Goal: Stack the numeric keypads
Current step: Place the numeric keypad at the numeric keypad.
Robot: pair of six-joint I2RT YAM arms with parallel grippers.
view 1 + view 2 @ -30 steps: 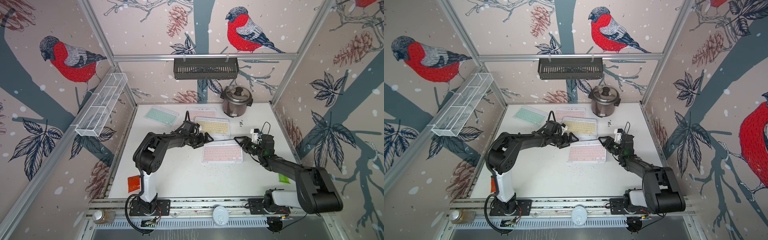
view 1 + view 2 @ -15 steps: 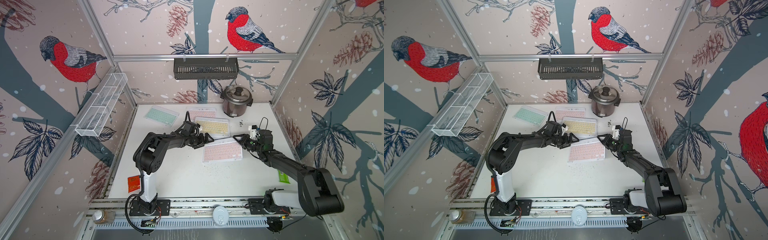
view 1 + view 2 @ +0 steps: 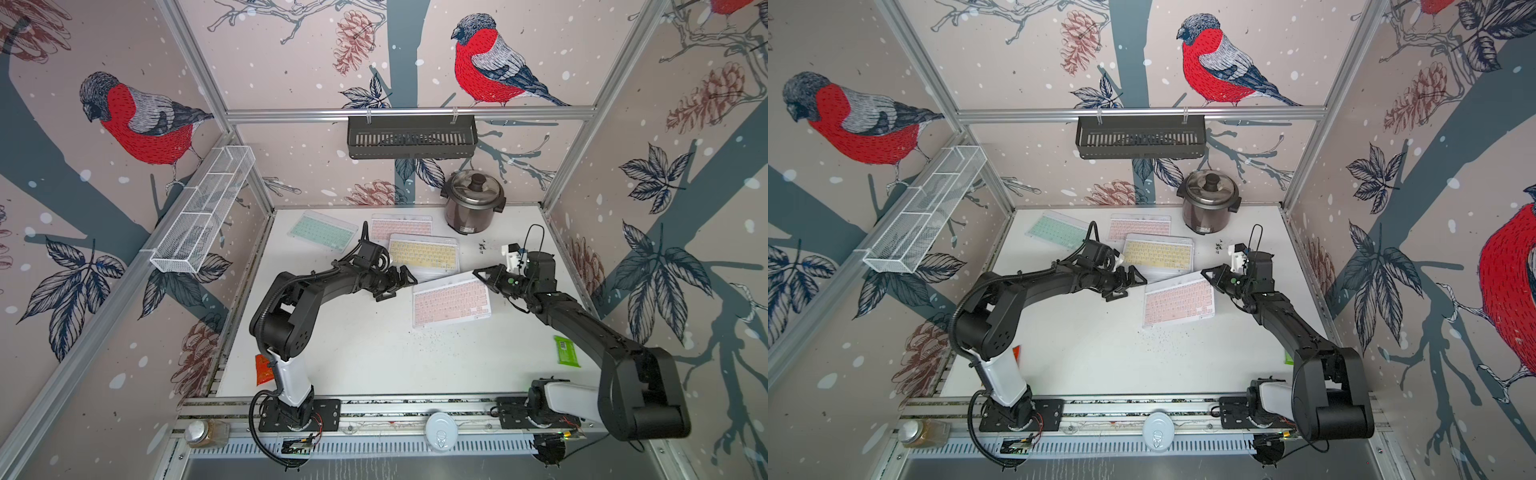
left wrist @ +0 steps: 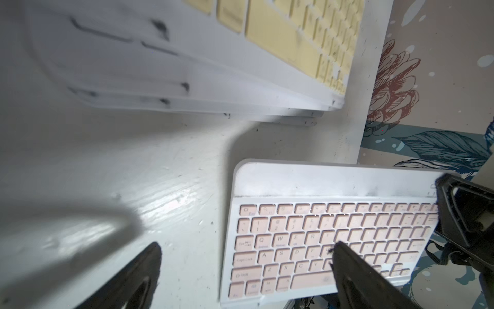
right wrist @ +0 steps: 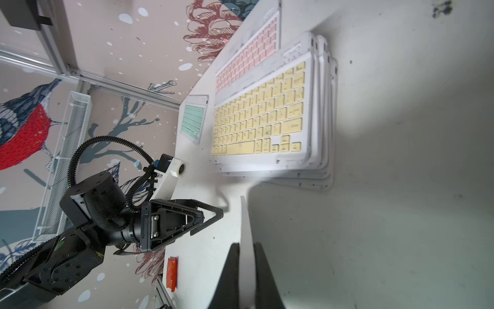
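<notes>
Right gripper (image 3: 478, 274) newly closed, pink keypad (image 3: 451, 301) edge inside

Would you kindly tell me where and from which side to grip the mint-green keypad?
Probably the short edge facing the yellow-topped stack, reached from the middle of the table with the left hand. The mint-green keypad lies flat, its other end near the side wall, so a pinch on that thin edge, one finger slid underneath, seems the only purchase.
</notes>
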